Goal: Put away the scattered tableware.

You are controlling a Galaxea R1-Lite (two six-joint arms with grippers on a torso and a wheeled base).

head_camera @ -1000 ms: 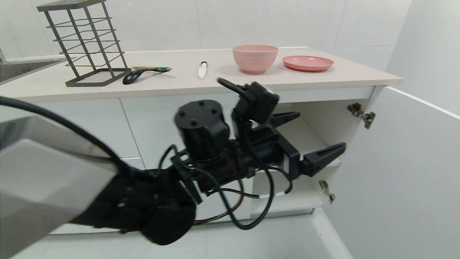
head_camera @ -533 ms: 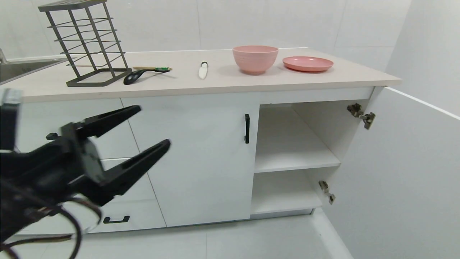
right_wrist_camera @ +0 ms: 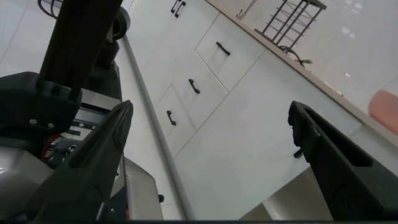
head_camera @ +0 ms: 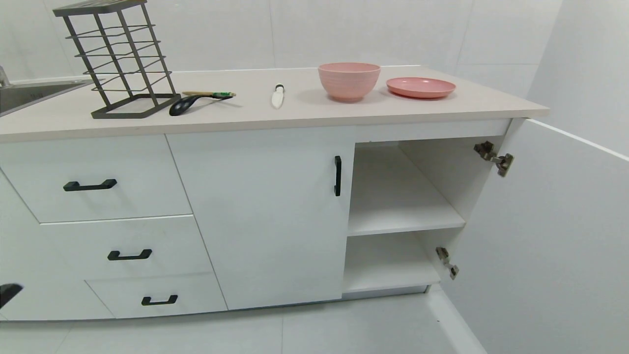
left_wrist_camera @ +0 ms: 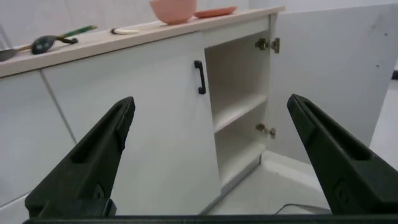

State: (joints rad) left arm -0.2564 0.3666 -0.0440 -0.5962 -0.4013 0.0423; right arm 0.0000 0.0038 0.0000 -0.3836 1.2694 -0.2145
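On the beige counter point(head_camera: 304, 115) sit a pink bowl point(head_camera: 349, 81), a flat pink plate point(head_camera: 421, 87), a white knife point(head_camera: 278, 96), a black spoon point(head_camera: 189, 103) and a wooden utensil with a green end point(head_camera: 209, 93). My left gripper point(left_wrist_camera: 211, 162) is open and empty, low in front of the cabinets, facing the closed door and the open compartment. The bowl point(left_wrist_camera: 172, 9) and plate point(left_wrist_camera: 214, 11) lie far above it. One of its fingertips point(head_camera: 7, 293) shows at the head view's left edge. My right gripper point(right_wrist_camera: 208, 165) is open and empty, well away from the drawers.
A black wire rack point(head_camera: 115, 59) stands at the counter's left, beside a sink point(head_camera: 29, 93). Below are three drawers point(head_camera: 98, 182) and a closed door point(head_camera: 275, 216). The right compartment is open with two bare shelves point(head_camera: 398, 196); its door point(head_camera: 555, 221) swings out to the right.
The left arm has swung away from the open compartment, leftward and down, to the head view's left edge. Its gripper stayed open. The tableware has not moved.
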